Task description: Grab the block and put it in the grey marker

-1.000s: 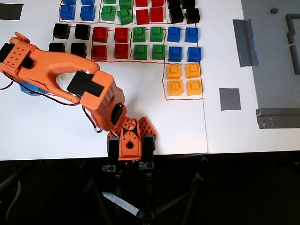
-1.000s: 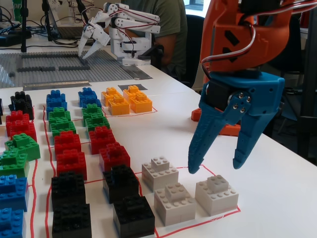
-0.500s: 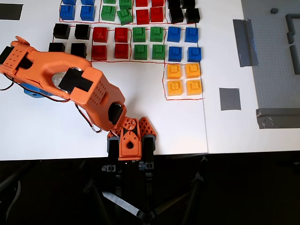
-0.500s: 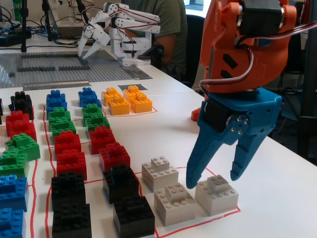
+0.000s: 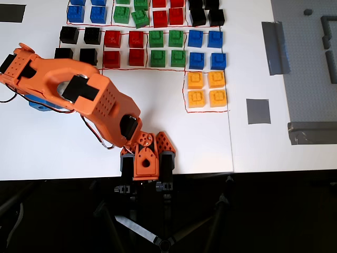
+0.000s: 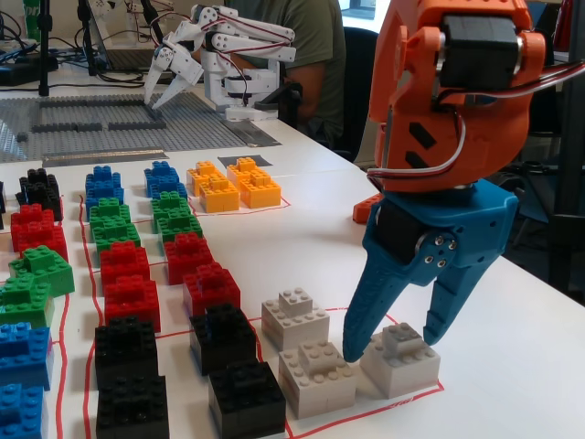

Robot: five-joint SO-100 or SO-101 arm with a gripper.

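Note:
Three white blocks stand in a red-outlined box at the front of the fixed view. My blue gripper (image 6: 390,343) is open and points down over the right-hand white block (image 6: 402,366), one finger on each side of it, tips near the table. The other two white blocks (image 6: 295,320) (image 6: 317,375) stand just left of it. In the overhead view the orange arm (image 5: 79,92) covers the white blocks and the fingers. The grey marker (image 5: 258,111) lies right of the yellow blocks (image 5: 206,88), far from the gripper. In the fixed view it shows as a small patch (image 6: 247,161) behind them.
Rows of black (image 6: 128,352), red (image 6: 123,270), green (image 6: 110,219) and blue (image 6: 103,183) blocks fill the table left of the gripper. Long grey tape strips (image 5: 275,47) (image 5: 310,132) edge a grey baseplate (image 5: 305,63). A white robot arm (image 6: 219,55) stands at the back.

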